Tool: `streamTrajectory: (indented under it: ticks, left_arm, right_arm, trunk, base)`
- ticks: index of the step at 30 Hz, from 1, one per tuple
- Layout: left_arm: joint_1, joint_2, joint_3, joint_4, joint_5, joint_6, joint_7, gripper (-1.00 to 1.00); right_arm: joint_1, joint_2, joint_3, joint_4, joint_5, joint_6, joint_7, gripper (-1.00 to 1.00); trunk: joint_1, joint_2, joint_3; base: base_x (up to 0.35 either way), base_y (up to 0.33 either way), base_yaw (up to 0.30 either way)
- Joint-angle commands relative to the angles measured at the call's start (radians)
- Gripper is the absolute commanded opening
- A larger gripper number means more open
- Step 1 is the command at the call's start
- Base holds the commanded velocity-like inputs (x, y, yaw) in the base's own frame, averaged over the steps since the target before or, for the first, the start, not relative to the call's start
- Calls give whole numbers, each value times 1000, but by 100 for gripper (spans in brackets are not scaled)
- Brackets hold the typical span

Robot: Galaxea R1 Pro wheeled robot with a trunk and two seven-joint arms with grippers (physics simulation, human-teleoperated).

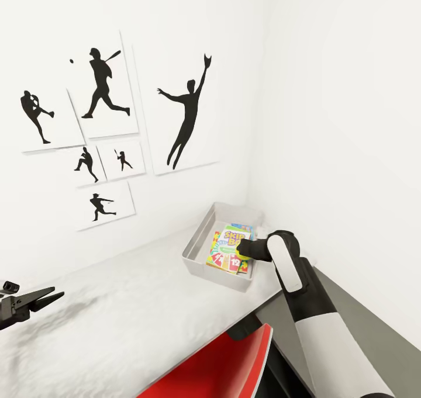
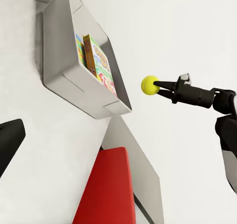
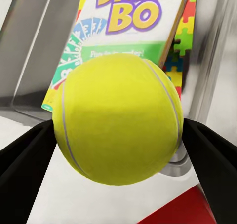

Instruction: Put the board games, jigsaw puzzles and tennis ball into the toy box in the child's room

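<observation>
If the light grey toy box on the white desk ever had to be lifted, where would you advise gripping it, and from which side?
I'd pinch the light grey toy box by its near long wall, coming from above. That wall's rim is thin, bare and open toward the robot, whereas the Skip-Bo game box crowds the inside and the room's walls sit close behind. The right gripper is shut on the yellow-green tennis ball.

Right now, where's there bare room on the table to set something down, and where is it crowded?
The white table lies bare from the toy box toward the left claw. It is crowded inside the box, where the Skip-Bo game lies on a jigsaw puzzle, and at its near rim, where the right claw holds the tennis ball.
</observation>
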Motion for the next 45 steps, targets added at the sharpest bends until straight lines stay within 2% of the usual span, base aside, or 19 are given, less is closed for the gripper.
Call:
streamTrajectory:
  ticks: [1,32,45]
  left_arm:
    - [-2,1,-7,0,7,11,-3,100]
    - [-2,1,-7,0,7,11,-2,100]
    - [-2,3,-7,0,7,11,-3,100]
  right_arm:
    - [-1,0,1,-1,-10,2,-10,-100]
    - [-5,0,-1,2,-11,2,-11,-100]
    - [-35,-2,-5,105,-11,2,-12,-100]
  trunk:
    - [1,-2,-2]
    - [1,-2,3]
    - [1,-2,1]
  base:
    - [0,0,0]
    - [0,0,0]
    - [0,0,0]
